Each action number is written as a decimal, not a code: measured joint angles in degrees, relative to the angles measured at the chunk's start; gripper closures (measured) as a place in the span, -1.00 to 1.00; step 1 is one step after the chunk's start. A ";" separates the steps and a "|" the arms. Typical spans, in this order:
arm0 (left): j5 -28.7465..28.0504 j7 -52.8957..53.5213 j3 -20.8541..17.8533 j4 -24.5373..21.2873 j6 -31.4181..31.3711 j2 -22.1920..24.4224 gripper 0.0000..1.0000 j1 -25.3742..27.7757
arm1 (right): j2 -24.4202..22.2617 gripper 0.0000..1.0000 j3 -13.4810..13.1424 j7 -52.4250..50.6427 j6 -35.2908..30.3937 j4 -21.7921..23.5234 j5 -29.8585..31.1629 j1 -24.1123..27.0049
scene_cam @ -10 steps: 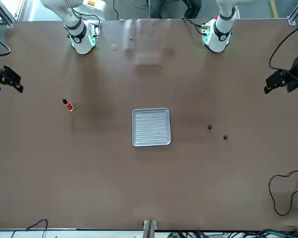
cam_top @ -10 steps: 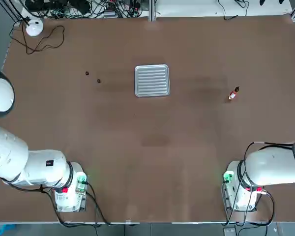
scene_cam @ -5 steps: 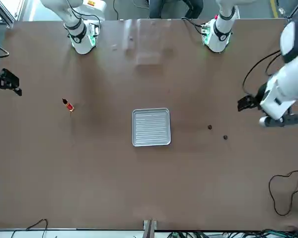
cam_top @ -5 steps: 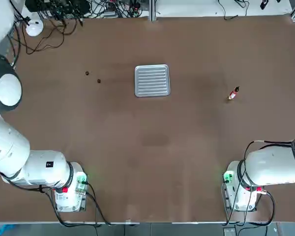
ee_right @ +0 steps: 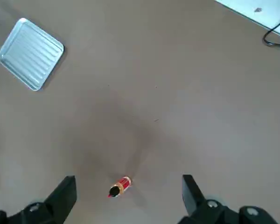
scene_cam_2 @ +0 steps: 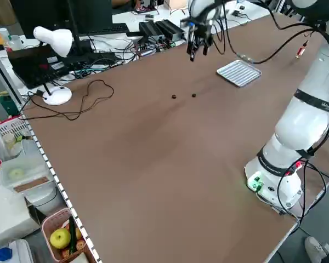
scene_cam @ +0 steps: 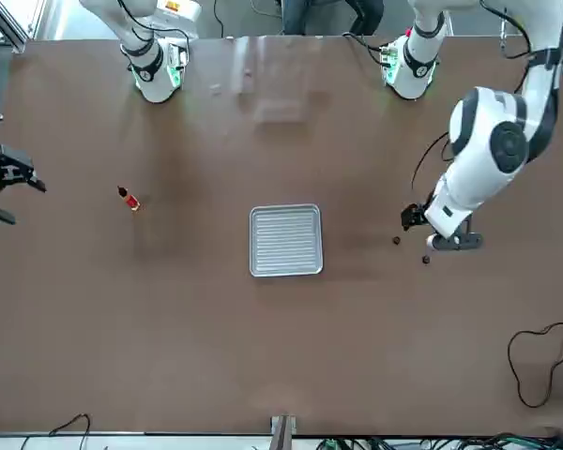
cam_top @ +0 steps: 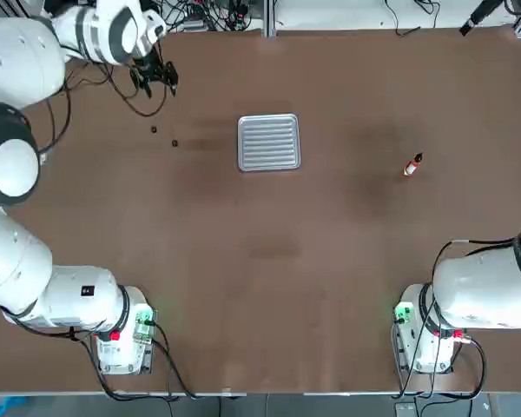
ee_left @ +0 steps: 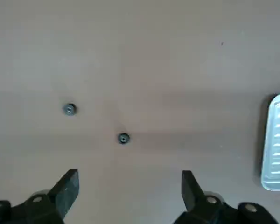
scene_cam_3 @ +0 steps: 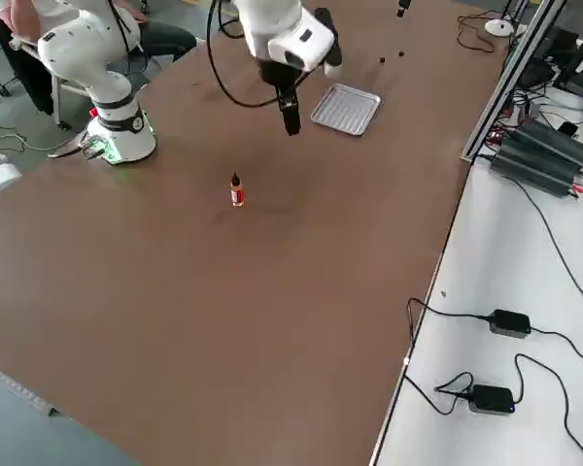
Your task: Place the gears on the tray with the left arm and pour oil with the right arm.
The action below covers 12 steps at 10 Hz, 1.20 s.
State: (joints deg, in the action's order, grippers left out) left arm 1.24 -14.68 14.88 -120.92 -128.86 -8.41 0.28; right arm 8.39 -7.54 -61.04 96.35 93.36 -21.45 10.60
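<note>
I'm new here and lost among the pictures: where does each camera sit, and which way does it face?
Top: overhead, facing down; both arms.
Front: across the table, facing the robot; both arms.
Left side: raised, looking diagonally down; arm parts.
Right side: likewise, opposite side; arm parts.
Left wrist: faces the gears; its own fingers.
Right wrist: faces the bottle; its own fingers.
Both wrist views share the tray.

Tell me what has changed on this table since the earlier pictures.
The left pincer has swung in from the table's left edge, toward the robot's right, and is now open above the table near the two gears. The right pincer, open at the far right, has shifted slightly. Neither has taken hold of anything. The gears, tray and oil bottle stayed where they were.
</note>
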 joint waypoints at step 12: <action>-9.29 -2.92 0.86 -9.63 -23.63 -13.42 -0.31 2.17 | 15.38 -1.00 -0.03 -64.03 -0.06 13.87 -24.02 15.00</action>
State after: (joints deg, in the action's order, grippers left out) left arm -8.05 -17.60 15.74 -130.55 -152.49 -21.83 2.45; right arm 23.77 -7.57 -125.07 96.29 107.23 -45.47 25.60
